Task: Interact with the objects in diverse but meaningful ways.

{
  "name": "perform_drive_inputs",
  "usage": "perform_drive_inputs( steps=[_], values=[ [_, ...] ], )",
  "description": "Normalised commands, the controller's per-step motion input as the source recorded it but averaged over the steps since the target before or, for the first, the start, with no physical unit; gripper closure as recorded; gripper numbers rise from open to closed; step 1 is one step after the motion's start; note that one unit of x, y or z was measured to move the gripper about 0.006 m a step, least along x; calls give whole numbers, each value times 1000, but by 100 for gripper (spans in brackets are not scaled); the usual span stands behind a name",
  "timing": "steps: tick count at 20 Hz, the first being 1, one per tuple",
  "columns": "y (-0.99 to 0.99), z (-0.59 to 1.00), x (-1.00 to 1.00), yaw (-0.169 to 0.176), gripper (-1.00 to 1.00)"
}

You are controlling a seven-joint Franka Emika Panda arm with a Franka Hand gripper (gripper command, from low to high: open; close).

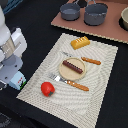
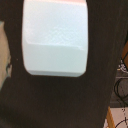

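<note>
A pale blue house-shaped carton (image 1: 19, 80) sits at the exterior view's left edge, just off the woven placemat (image 1: 102, 87). My gripper (image 1: 10, 74) hangs right over and against it; its fingers are not distinct. In the wrist view the carton (image 2: 54, 42) fills the upper middle of the frame, very close, with no fingertips showing. A red tomato (image 1: 47, 89) lies on the mat's near corner. The yellow-orange ridged bread block (image 1: 80, 42) rests at the mat's far side. On the tan plate (image 1: 63, 70) lies the dark brown sausage stick (image 1: 73, 66).
An orange-handled knife (image 1: 91, 61) lies beside the plate and an orange-handled fork (image 1: 74, 84) in front of it. Two grey pots (image 1: 70, 11) (image 1: 95, 14) stand on a brown board (image 1: 107, 31) at the back, with a bowl (image 1: 125, 19) at its right end.
</note>
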Motion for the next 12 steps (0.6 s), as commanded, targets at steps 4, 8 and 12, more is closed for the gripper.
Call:
perform_drive_inputs(
  steps=[4, 8, 12],
  values=[
    [2, -23, -41, -2, -100],
    [-56, -169, -221, 0, -100],
    [-108, -210, -281, 0, -100]
  ],
)
